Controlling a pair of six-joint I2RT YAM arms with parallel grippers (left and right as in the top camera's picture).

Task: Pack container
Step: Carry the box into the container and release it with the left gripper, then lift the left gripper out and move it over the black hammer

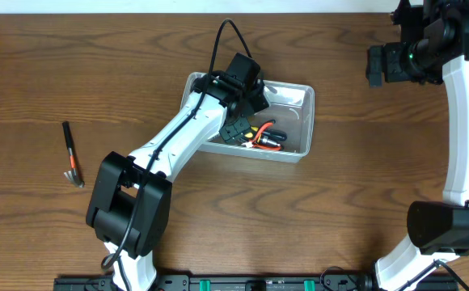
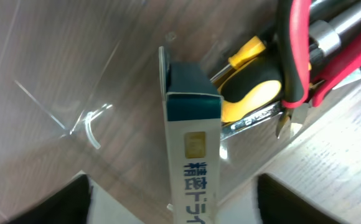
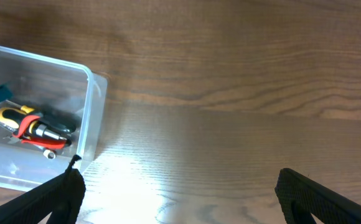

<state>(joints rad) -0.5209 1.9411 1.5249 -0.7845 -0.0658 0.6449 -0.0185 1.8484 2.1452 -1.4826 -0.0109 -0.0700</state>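
The clear plastic container (image 1: 299, 90) sits at the table's middle. It holds a yellow-and-black screwdriver (image 2: 255, 93) and red-handled pliers (image 2: 295, 56), which also show in the overhead view (image 1: 267, 137). My left gripper (image 1: 238, 121) hangs over the container's left half. In the left wrist view its jaws (image 2: 171, 202) are wide apart, with a small blue-and-white box (image 2: 193, 143) standing on edge between them, touching neither. My right gripper (image 1: 380, 65) is open and empty at the far right. Its wrist view (image 3: 180, 193) shows the container's corner (image 3: 92, 118).
A black pen-like tool with an orange band (image 1: 72, 153) lies on the wooden table at the far left. The left arm stretches from the front edge up to the container. The right arm stands along the right edge.
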